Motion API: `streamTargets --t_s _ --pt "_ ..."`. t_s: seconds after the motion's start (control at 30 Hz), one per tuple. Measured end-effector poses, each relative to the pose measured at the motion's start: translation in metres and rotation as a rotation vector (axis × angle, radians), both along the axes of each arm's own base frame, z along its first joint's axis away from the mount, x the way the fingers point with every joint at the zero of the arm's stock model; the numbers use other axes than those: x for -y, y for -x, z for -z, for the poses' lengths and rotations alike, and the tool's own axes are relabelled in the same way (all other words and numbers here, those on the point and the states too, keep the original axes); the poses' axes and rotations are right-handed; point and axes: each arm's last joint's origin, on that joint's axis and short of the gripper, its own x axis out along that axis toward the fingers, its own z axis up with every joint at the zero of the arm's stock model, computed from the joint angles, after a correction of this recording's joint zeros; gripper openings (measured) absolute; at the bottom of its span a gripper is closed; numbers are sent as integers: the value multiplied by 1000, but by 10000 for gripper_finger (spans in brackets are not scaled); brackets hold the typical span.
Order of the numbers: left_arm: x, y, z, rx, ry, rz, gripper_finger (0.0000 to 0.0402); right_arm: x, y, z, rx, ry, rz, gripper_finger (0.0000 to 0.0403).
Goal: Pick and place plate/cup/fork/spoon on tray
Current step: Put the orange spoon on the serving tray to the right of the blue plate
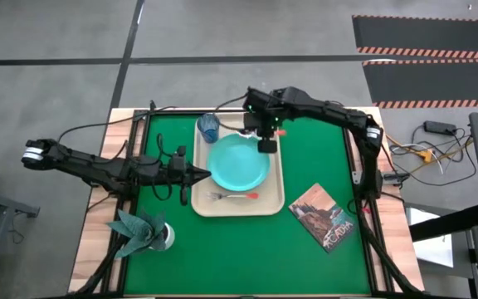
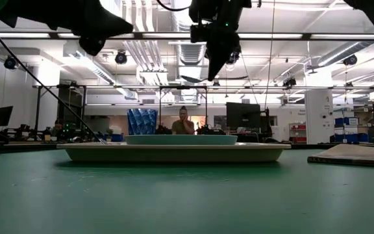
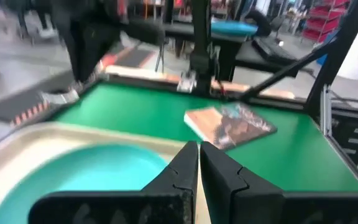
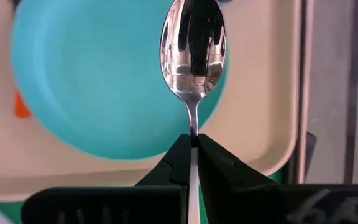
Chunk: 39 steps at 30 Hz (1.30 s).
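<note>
Spoon (image 4: 193, 53) pinched between fingers (image 4: 178, 163) (bowl outward), above turquoise plate (image 4: 98, 74), beige tray (image 4: 263, 93)

Two dark, matt arms were seen from above, each built of slim black segments joined by thicker rounded joints. The left arm (image 1: 98, 166) was trailed by thin black cables looping along its length, and a pale grey end piece was fitted at its outer end. The right arm (image 1: 330, 112) was made bulkier near the wrist, where a small green light was lit on a boxy black housing. The left gripper (image 3: 199, 167) was formed by two black, wedge-shaped fingers with flat, slightly textured faces tapering to narrow tips. The right gripper (image 4: 193, 149) was shaped alike, and faint pale lettering was marked on its black base.
</note>
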Motion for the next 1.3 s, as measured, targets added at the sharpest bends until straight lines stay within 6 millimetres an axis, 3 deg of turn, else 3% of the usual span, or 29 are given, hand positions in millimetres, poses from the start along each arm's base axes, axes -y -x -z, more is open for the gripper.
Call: streamTargets --t_s 0.27,0.5,0.97,1.3 --pt "0 1 14 -5 60 -5 4 24 -3 3 118 12 -46 9" --pt "0 3 20 21 108 -10 4 35 -2 18 129 -3 -51 9" --pt "0 3 17 47 103 -8 4 35 1 60 57 -34 -57 9" --pt "0 3 17 46 56 -2 4 35 0 66 63 -32 -55 9"
